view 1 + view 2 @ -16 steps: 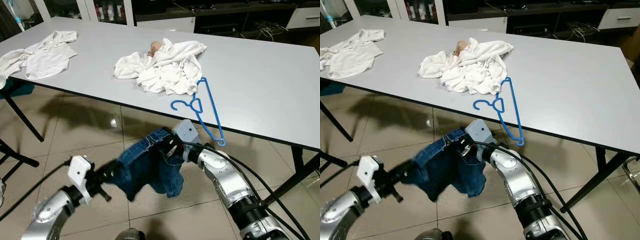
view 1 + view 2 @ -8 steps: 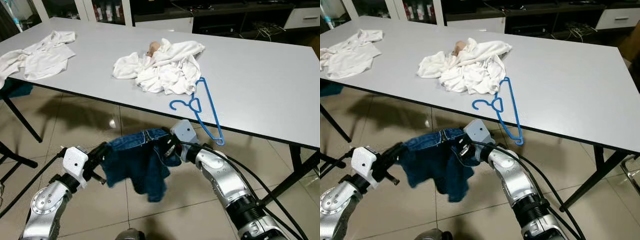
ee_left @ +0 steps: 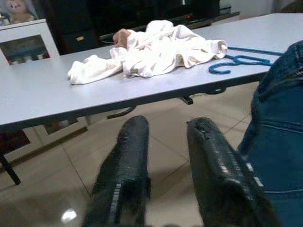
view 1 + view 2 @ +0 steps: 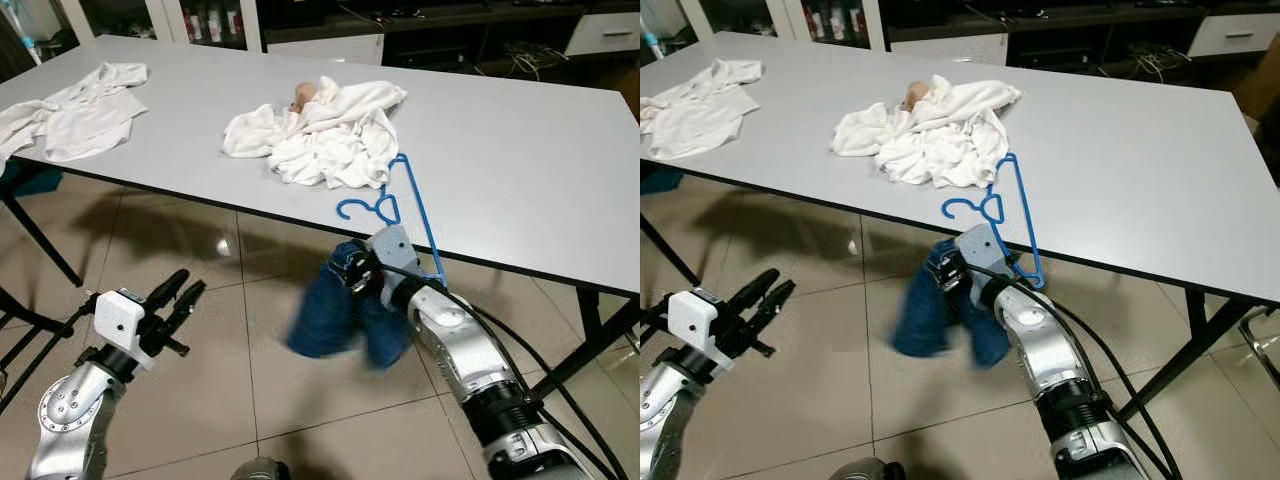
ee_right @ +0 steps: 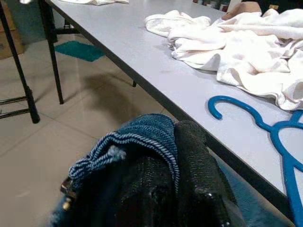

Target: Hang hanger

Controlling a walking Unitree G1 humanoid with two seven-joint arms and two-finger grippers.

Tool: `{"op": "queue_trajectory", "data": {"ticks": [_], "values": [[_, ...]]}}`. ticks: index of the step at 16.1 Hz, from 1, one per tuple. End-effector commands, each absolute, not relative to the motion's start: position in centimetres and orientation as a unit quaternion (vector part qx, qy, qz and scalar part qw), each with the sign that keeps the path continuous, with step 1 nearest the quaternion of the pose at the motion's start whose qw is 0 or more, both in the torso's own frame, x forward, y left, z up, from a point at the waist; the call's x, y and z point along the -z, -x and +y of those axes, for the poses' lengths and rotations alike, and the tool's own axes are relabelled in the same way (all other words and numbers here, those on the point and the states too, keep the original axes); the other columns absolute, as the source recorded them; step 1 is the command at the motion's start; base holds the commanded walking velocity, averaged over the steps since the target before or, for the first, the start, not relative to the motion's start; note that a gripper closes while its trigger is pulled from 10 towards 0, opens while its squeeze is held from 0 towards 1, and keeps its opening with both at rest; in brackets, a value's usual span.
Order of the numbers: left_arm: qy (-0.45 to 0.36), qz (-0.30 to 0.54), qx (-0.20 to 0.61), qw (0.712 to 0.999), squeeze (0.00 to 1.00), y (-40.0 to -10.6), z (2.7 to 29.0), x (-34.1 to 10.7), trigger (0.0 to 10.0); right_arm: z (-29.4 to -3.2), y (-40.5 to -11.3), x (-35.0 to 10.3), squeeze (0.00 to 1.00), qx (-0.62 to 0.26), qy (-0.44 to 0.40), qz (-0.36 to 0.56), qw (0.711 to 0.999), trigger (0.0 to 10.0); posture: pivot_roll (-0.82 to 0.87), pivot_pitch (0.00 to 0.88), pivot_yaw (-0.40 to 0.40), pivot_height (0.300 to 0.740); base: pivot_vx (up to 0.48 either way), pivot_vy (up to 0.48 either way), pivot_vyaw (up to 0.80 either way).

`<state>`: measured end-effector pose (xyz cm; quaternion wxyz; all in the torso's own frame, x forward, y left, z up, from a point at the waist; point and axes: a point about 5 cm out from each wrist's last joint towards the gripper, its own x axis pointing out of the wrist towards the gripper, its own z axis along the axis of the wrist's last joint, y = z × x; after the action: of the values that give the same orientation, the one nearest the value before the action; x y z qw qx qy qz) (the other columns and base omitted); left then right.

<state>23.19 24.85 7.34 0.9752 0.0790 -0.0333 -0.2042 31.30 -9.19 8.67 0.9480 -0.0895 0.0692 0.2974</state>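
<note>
Below the table [image 4: 520, 190] edge, right tool [image 4: 352, 270] pinches jeans [image 4: 345, 315]; left tool [image 4: 178, 297] spread.

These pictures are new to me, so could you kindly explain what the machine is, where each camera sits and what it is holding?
It is a humanoid robot with two silver arms, each ending in a gripper of two long black fingers. The two wide pictures come from a stereo camera on its head, looking down. The other two come from cameras on its wrists, looking along the fingers.

On the grey table lie a heap of white cloth, a white garment at the far left, and a blue hanger whose lower end juts over the near edge.

The right gripper is shut on a pair of blue jeans, which hang blurred below the table edge. The left gripper is open and holds nothing, out to the left above the tiled floor.
</note>
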Motion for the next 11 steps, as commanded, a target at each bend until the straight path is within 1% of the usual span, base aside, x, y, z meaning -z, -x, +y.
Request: {"op": "queue_trajectory", "data": {"ticks": [1,2,4,6,8,11], "values": [[-0.082,-0.042,0.192,0.977,1.00,-23.5,25.2,-7.7,10.0,-9.0,-32.0,-10.1,0.00,-0.290,0.091,0.048,0.951,10.0,0.01,0.000,0.081,0.740,0.000,0.000,0.00],[-0.078,-0.045,0.196,0.976,0.00,-23.8,25.1,-7.8,10.0,-9.0,-32.2,-10.5,0.00,-0.277,0.095,0.050,0.955,10.0,0.01,0.000,0.082,0.740,0.000,0.000,0.00],[-0.064,-0.047,0.212,0.974,0.00,-24.0,24.4,-8.0,10.0,-9.2,-32.8,-10.8,0.00,-0.249,0.121,0.074,0.958,10.0,0.01,0.000,0.083,0.740,0.000,0.000,0.00],[-0.047,-0.057,0.219,0.973,0.00,-24.5,22.9,-8.0,10.0,-9.0,-33.1,-10.7,0.00,-0.252,0.209,0.112,0.938,10.0,0.01,0.000,0.077,0.740,0.000,0.000,0.00],[-0.033,-0.061,0.224,0.972,0.00,-24.8,21.7,-7.7,10.0,-8.7,-33.1,-10.8,0.00,-0.245,0.228,0.135,0.933,10.0,0.01,0.000,0.069,0.740,0.000,0.000,0.00],[-0.004,-0.073,0.237,0.969,0.00,-25.3,19.2,-7.6,10.0,-9.2,-33.3,-9.7,0.00,-0.196,0.223,0.198,0.934,10.0,0.01,0.002,0.053,0.740,0.000,0.000,0.00]]}}
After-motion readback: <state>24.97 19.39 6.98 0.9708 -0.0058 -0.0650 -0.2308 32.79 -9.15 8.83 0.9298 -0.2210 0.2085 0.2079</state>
